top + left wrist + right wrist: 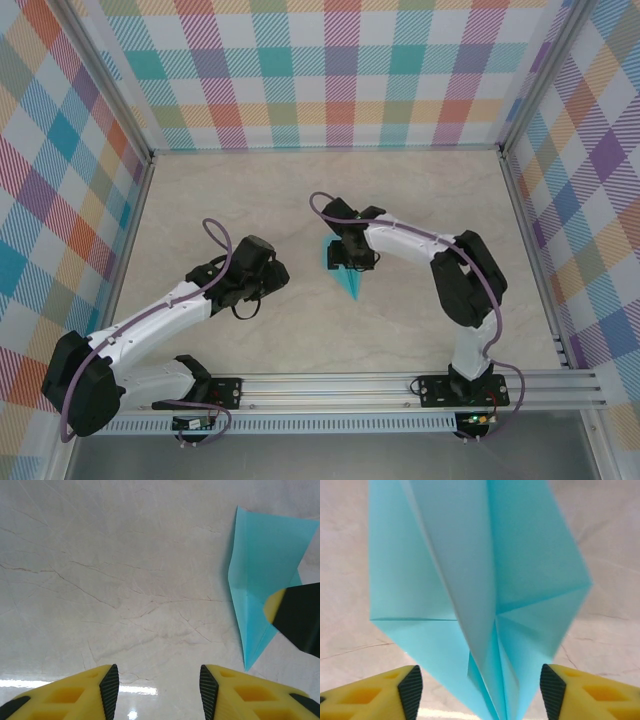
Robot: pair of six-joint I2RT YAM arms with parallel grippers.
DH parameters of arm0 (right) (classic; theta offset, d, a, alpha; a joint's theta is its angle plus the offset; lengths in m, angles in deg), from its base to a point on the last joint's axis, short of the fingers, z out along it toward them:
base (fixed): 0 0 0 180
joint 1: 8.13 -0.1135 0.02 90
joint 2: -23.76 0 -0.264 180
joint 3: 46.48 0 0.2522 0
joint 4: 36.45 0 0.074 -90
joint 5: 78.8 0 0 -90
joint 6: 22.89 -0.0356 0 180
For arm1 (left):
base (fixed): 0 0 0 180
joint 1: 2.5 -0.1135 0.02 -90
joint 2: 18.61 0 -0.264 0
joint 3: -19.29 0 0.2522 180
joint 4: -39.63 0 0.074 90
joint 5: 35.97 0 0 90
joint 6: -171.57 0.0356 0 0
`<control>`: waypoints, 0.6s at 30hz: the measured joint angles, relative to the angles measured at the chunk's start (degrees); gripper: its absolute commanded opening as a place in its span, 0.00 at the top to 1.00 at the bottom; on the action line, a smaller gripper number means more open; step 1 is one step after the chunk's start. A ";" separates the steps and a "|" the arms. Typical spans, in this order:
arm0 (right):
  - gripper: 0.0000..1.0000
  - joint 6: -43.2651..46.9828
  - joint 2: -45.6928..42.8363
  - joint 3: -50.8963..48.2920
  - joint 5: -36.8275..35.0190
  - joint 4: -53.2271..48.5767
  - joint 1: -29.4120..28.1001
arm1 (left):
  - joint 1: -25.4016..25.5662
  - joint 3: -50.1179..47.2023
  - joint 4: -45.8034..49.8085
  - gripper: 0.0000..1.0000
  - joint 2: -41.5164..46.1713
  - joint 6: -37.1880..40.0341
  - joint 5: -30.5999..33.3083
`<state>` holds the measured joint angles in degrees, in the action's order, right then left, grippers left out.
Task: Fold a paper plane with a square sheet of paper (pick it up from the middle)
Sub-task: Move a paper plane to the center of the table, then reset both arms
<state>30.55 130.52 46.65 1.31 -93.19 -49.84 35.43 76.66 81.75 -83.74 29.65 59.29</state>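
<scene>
- Roughly at the middle of the surface (250,200) lies the paper (347,272), a little nearer the right edge than the left.
- It is teal and folded to a narrow pointed shape. Its sharp tip points toward the near edge and its wide end toward the far edge.
- In the right wrist view, several creases run down its length and meet near the tip, and one side flap stands out to the right.
- Over the wide end hangs the right end effector (350,258), reaching in from the right side.
- It is released: its pads (411,690) stand wide apart, one on each side of the paper's narrow end, with a clear gap between each pad and the paper.
- From the left wrist, one yellow and black finger (295,617) of the right end effector overlaps the paper's right side; whether it touches I cannot tell.
- Between the paper and the left edge sits the left end effector (268,274), near the paper but apart from it.
- It is released too: bare surface shows between its black pads (110,690), and it grasps nothing.
</scene>
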 measured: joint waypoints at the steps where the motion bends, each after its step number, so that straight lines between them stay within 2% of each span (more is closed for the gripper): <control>1: 0.25 0.15 -1.84 -0.09 -0.74 -0.17 0.00 | 0.00 0.00 0.04 0.48 0.04 0.31 0.22; 4: 0.20 0.98 -10.08 -0.90 -4.68 -0.09 0.15 | -0.02 0.07 0.42 0.42 0.63 2.01 2.01; 5: 0.19 1.09 -13.53 -1.49 -6.49 -0.04 0.31 | -0.11 0.13 0.72 0.36 1.03 2.91 3.13; 7: 0.19 1.40 -20.09 -3.30 -10.62 0.39 1.11 | -0.37 0.39 1.73 0.18 1.86 4.90 6.03; 10: 0.17 2.58 -30.16 -9.70 -17.97 3.21 4.48 | -1.40 0.57 2.84 0.03 3.19 8.52 12.44; 14: 0.16 8.68 -39.52 -23.82 -24.37 11.69 14.38 | -6.40 0.61 3.02 0.00 4.17 15.58 20.09; 18: 0.15 17.46 -40.17 -36.50 -26.38 22.08 22.80 | -14.38 0.61 1.57 0.00 2.56 22.32 25.53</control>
<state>48.02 90.35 10.15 -25.07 -71.11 -27.04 21.05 77.27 83.33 -81.18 51.96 84.82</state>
